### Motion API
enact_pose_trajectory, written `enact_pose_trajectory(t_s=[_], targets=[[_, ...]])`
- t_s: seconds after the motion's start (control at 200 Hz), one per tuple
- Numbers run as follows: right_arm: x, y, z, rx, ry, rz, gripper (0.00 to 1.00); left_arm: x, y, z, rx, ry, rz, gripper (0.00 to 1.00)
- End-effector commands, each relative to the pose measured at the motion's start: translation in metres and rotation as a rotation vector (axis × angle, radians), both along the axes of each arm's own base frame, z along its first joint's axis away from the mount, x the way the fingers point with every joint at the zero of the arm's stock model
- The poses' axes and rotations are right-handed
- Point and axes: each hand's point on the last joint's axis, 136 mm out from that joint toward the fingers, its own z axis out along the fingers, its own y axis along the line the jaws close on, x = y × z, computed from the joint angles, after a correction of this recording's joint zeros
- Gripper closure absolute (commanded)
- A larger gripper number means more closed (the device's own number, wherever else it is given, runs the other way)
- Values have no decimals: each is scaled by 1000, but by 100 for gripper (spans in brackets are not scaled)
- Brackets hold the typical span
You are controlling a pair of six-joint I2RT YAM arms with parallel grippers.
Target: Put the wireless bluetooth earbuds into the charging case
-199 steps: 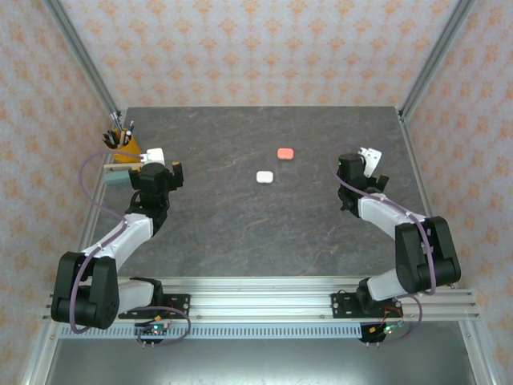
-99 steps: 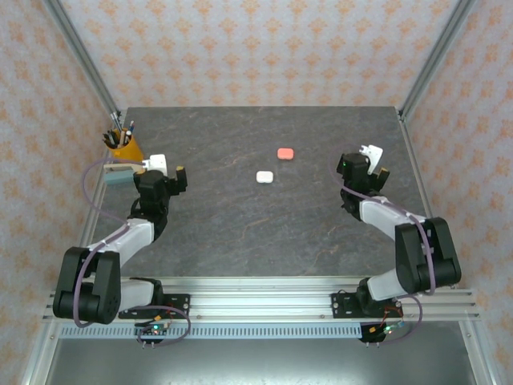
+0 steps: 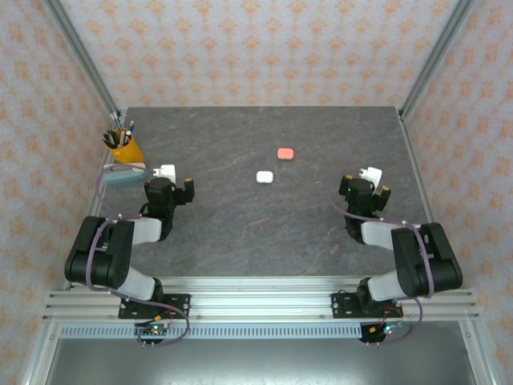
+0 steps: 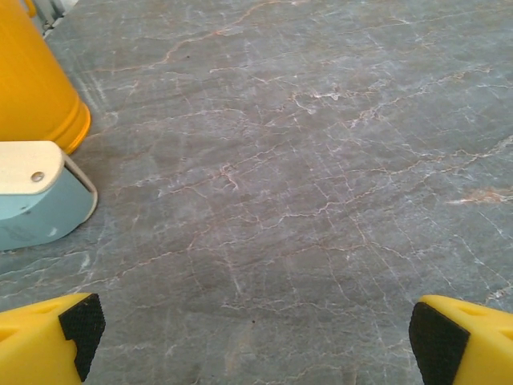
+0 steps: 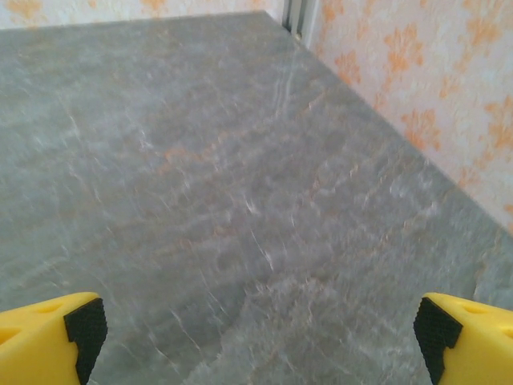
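Two small closed charging cases lie on the dark stone table, a white case (image 3: 265, 176) and a coral-pink case (image 3: 285, 152) just behind it to the right. The earbuds are out of view. My left gripper (image 3: 176, 180) hangs low over the left side of the table, well left of the cases, and is open; in the left wrist view its gripper (image 4: 256, 337) spans bare table. My right gripper (image 3: 377, 183) sits right of the cases, also open, with bare stone between the yellow fingertips (image 5: 84, 329).
A yellow pen cup (image 3: 122, 147) and a pale blue block with a wooden top (image 3: 124, 174) stand at the left edge, close to my left gripper; both appear in the left wrist view, cup (image 4: 32, 80) and block (image 4: 36, 196). Patterned walls and metal posts enclose the table.
Both arms have folded back toward their bases, bringing the grippers lower and nearer the front. The cases have not moved. Both grippers stay open.
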Motion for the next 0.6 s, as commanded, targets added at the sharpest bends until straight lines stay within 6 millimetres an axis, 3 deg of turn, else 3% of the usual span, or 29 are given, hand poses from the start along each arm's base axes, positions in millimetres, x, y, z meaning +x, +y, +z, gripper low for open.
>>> enact_pose_trajectory(t_s=[0.0,0.055,0.11,0.596], targets=[[20,8,12,41,-137,70,0,9,0,17,0,-76,-13,0],[27,7,5,90,-53,82,0,10,0,17,-4,-72,-15,0],[28,0,4,124,-65,82,0,11,3,16,-20,-65,-7,0],[29,2,4,117,-56,89,1,11,6,17,-23,-67,7,0]])
